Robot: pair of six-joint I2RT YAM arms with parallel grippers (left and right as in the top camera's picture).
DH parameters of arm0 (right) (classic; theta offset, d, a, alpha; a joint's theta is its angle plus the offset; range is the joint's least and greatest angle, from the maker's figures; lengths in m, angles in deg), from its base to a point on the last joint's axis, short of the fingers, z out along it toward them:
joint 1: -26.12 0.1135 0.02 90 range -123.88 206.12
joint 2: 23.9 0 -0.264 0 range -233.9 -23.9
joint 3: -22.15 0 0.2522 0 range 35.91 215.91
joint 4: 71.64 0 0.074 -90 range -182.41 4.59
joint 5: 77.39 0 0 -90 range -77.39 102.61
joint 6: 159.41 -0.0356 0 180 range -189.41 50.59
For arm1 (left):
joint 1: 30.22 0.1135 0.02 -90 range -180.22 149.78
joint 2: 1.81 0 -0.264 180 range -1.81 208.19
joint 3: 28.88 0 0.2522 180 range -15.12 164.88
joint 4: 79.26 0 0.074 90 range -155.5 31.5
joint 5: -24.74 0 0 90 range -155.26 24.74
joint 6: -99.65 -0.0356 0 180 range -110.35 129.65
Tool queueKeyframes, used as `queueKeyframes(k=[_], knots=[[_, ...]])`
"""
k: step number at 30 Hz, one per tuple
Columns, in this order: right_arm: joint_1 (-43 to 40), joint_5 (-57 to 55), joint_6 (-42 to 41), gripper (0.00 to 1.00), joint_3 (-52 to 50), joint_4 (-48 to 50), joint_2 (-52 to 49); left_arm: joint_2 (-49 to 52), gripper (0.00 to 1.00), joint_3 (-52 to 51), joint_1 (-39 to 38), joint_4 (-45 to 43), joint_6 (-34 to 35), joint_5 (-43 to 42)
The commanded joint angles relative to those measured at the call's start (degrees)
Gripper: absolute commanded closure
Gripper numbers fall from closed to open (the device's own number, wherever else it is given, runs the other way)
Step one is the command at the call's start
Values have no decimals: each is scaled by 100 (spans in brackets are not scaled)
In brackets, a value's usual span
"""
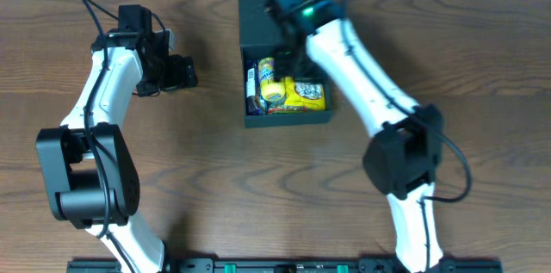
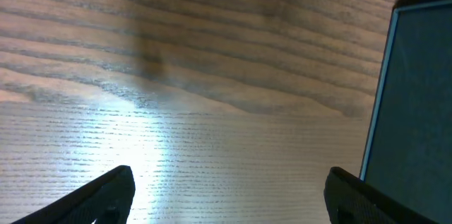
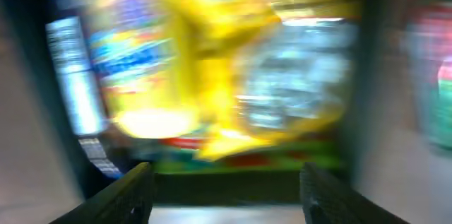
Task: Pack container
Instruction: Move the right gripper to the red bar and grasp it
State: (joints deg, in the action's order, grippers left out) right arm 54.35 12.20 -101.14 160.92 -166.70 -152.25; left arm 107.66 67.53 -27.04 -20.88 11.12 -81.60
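Note:
The black container (image 1: 256, 16) stands at the back centre of the table with its flap lid up at the far side. Yellow snack packets (image 1: 284, 90) lie inside it. My right gripper (image 3: 224, 189) is open and empty, hovering over the box; its wrist view shows the yellow packets (image 3: 212, 61), blurred, just beyond the fingertips. My left gripper (image 2: 229, 196) is open and empty over bare table left of the container; in the overhead view it is at the far left (image 1: 179, 73). The box's dark side (image 2: 417, 111) shows at the right of the left wrist view.
The wooden table (image 1: 215, 178) surrounds the box. The right arm (image 1: 370, 92) stretches across the box's right side. The left arm (image 1: 99, 101) bends along the left side of the table.

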Motion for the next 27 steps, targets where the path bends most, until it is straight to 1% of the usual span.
queueKeyframes(k=[1,4,8,11,15,18,23,27], knots=[[-505,-800,400,37,170,-271,409,-129,13,120,17,26,22,-22],[-970,-876,920,39,59,-492,382,-129,13,120,17,26,22,-22],[-1445,-990,1355,39,-431,-310,380,-129,13,120,15,35,22,-22],[-1679,-966,1749,40,-887,129,380,-129,13,120,15,31,22,-22],[-1799,-894,2070,40,-1545,850,380,-129,13,120,15,37,22,-24],[-1808,-577,2415,41,-1998,1414,380,-129,13,120,15,33,22,-22],[-1803,-509,2503,42,-2610,2363,380,-129,13,120,15,35,24,-22],[-1803,-208,2778,46,-2894,2684,380,-129,13,120,15,35,24,-22]])
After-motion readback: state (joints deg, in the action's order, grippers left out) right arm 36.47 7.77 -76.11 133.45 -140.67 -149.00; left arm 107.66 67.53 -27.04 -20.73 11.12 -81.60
